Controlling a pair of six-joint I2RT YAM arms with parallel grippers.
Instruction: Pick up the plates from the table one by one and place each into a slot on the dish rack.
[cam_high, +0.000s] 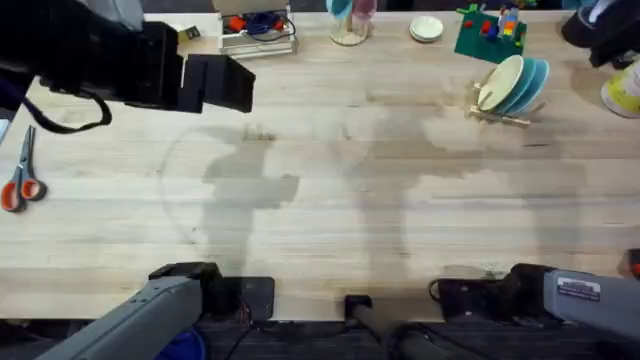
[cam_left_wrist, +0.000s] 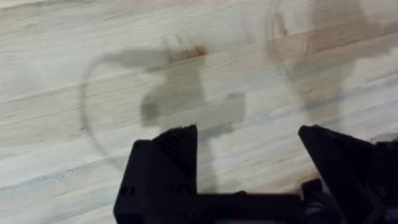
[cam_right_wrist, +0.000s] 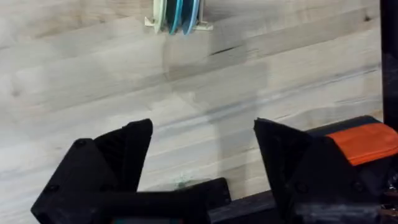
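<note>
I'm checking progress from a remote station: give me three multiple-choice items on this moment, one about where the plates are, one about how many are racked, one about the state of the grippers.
1. Where are the plates?
A. flat in the middle of the table
B. on edge in the dish rack, at the table's far right
C. in the grippers

2. How many plates stand in the rack?
A. one
B. three
C. five

3. How are the two grippers?
A. both open, holding nothing
B. both shut on plates
C. left open, right shut on a plate

Key: 1 B, the overhead view shows them upright in the rack; 2 B, the right wrist view shows cream, cyan and pale blue edges; 3 A, left gripper and right gripper have spread fingers over the bare table.
</note>
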